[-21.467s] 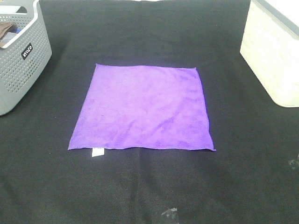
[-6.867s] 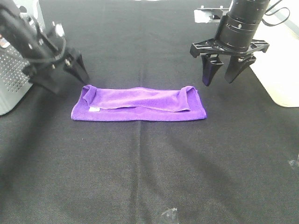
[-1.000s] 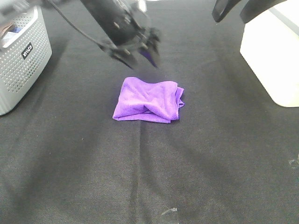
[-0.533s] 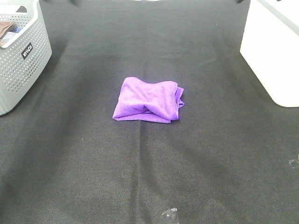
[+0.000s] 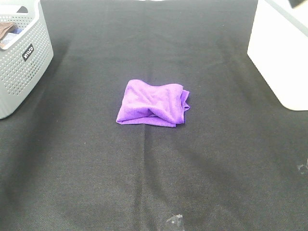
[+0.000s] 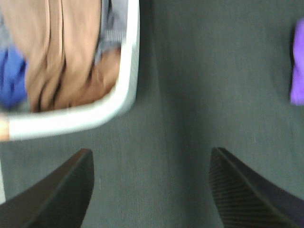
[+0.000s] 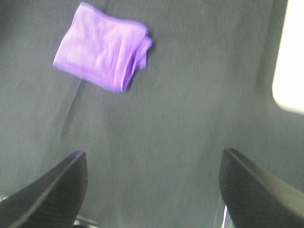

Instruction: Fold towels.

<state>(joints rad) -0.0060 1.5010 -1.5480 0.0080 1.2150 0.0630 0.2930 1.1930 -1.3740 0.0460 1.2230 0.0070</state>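
A purple towel [image 5: 153, 103] lies folded into a small, slightly rumpled packet at the middle of the black table. It also shows in the right wrist view [image 7: 102, 45] and as a sliver at the edge of the left wrist view [image 6: 298, 61]. My left gripper [image 6: 152, 190] is open and empty, high above the table beside the grey basket [image 6: 118, 99]. My right gripper [image 7: 152, 187] is open and empty, high above the table, well away from the towel. Only a bit of my right arm shows in the exterior high view.
A grey perforated basket [image 5: 29, 67] stands at the back left and holds brown and blue cloths [image 6: 61, 52]. A white bin [image 5: 279, 57] stands at the back right, also in the right wrist view [image 7: 290, 61].
Both grippers have pulled back out of the exterior high view; earlier the left arm hung just behind the towel. The towel has not moved.
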